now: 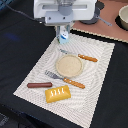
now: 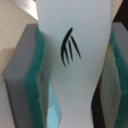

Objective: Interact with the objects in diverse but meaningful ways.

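My gripper (image 1: 63,33) hangs over the far edge of the striped placemat (image 1: 95,85), shut on a white object with a blue patch (image 1: 64,37). In the wrist view the object (image 2: 75,25) shows a white face with a black mark, pressed between two green-padded fingers (image 2: 34,75). The yellow-orange bread loaf (image 1: 58,93) lies at the near end of the mat. To the exterior view's left of the loaf is the reddish-brown sausage (image 1: 39,85). Whether the held object touches the mat I cannot tell.
A tan round plate (image 1: 69,65) sits mid-mat with an orange-handled knife (image 1: 80,56) behind it and an orange-handled fork (image 1: 65,79) in front. A grey pot (image 1: 92,15) and a bowl (image 1: 123,17) stand on a brown board at the back right.
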Controlling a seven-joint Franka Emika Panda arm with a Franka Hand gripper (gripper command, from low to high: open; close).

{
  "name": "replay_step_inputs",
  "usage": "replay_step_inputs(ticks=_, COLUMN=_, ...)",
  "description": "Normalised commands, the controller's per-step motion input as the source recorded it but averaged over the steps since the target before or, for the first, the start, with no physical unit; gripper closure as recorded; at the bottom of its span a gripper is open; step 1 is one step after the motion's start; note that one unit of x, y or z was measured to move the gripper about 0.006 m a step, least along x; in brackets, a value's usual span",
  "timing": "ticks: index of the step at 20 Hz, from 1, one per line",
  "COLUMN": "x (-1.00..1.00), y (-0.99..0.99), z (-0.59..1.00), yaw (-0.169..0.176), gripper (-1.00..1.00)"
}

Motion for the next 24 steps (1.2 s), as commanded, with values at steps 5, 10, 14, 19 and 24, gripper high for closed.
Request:
replay_step_inputs(ticks=5, x=-0.89, y=-0.18, z=-0.51, yaw=-0.075, gripper=1.0)
replay_step_inputs(ticks=10, x=-0.87, y=-0.19, z=-0.58, yaw=-0.068, gripper=1.0)
replay_step_inputs(ticks=14, x=-0.86, y=-0.2, z=-0.62, yaw=-0.065, gripper=1.0)
replay_step_inputs(ticks=19, x=-0.86, y=-0.16, z=-0.59, yaw=-0.059, gripper=1.0)
replay_step_inputs(ticks=24, x=-0.52, y=-0.04, z=-0.43, yaw=-0.04, gripper=1.0)
